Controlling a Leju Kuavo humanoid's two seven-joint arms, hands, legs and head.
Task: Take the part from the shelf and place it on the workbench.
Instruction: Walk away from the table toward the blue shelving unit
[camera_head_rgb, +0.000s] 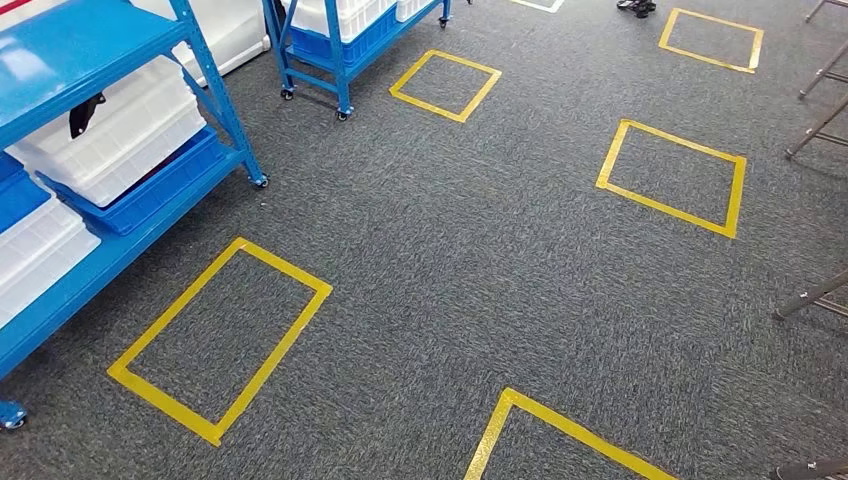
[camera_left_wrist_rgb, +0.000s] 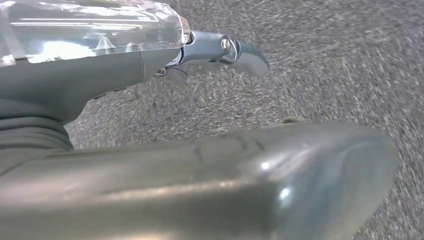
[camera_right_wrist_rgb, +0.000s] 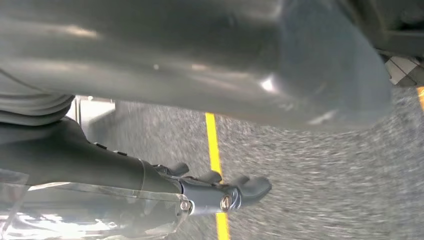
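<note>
A blue wheeled shelf stands at the left in the head view, with white bins in blue trays on its levels. A small dark object pokes out beside the upper white bin; I cannot tell what it is. My left hand hangs over the grey carpet, its thumb and fingers stretched out and apart, holding nothing. My right hand hangs the same way above a yellow tape line, fingers straight, nothing in it.
Several yellow tape rectangles mark the grey carpet. A second blue shelf cart with white bins stands at the back. Metal legs come in at the right edge. A dark object shows at the far top.
</note>
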